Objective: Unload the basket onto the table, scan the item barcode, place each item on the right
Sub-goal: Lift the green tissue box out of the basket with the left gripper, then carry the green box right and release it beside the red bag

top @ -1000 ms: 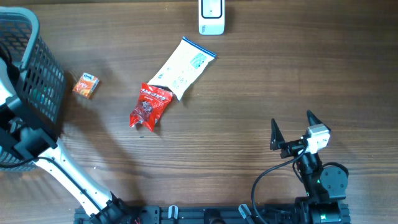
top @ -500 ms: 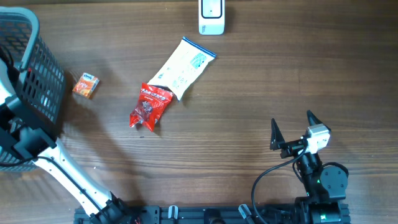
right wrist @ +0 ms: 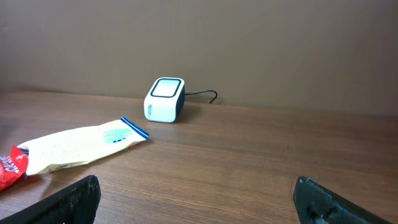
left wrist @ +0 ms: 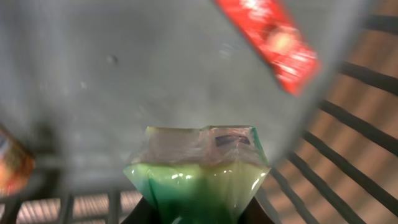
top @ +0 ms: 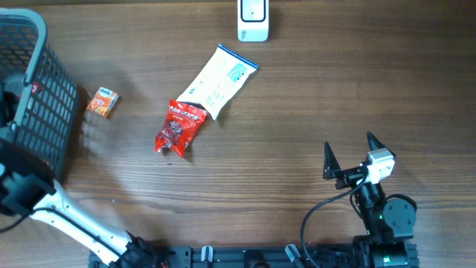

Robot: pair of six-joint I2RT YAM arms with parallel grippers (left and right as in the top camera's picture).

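Basket [top: 52, 112] stands far left overhead, scanner [top: 253, 21] at the far edge; right gripper [top: 349, 143] gapes empty. Left wrist view: left gripper [left wrist: 199, 218] pinches a green pouch [left wrist: 198, 165] inside the basket. Right wrist view: jaws wide apart, scanner ahead.

— Where is the left arm [top: 71, 219]?
— It stretches from the table's near edge up along the left edge. Its claw [left wrist: 199, 214] is clamped on a green pouch [left wrist: 198, 171].
— And the right claw [top: 349, 149]?
— By the table's near right corner, fingers spread wide.
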